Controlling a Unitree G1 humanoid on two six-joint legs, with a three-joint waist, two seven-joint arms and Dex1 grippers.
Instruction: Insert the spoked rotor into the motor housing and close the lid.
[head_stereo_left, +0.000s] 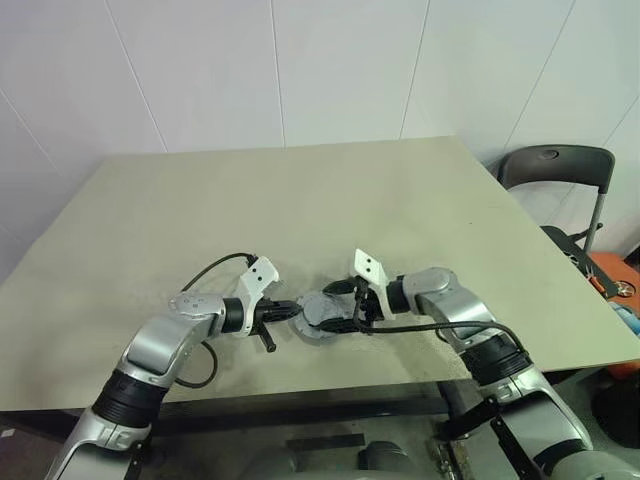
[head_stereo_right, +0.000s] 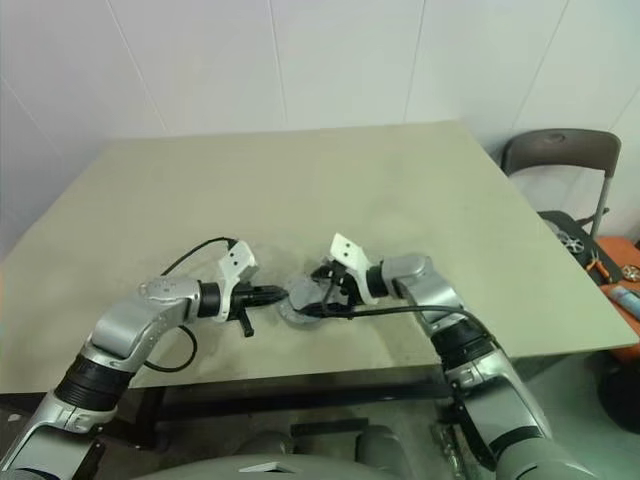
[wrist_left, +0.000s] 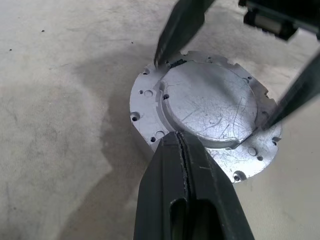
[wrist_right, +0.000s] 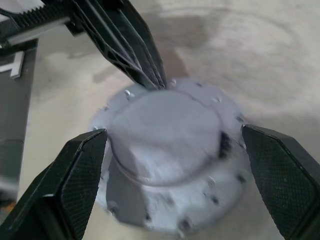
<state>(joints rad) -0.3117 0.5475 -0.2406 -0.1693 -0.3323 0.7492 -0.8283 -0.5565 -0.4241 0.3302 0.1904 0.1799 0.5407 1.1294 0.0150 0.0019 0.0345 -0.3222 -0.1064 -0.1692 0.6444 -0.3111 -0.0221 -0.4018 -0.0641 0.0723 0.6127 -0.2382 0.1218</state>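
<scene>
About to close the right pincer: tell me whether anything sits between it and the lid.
Nothing visible does. The open right pincer straddles the flat grey-silver round lid; the shut left pincer only touches its left edge.

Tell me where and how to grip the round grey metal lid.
Judging by its shape, take the round grey metal lid across its raised central boss, from above. The open right gripper already straddles it. The flange lies flat on the beige table. The shut left gripper touches its near edge.

Beige table (head_stereo_left: 300, 200) stood against white panelled wall (head_stereo_left: 300, 60). Dark folding chair (head_stereo_left: 560, 170) sat beside table's far right corner; orange clutter (head_stereo_left: 615, 280) lay nearby.
</scene>
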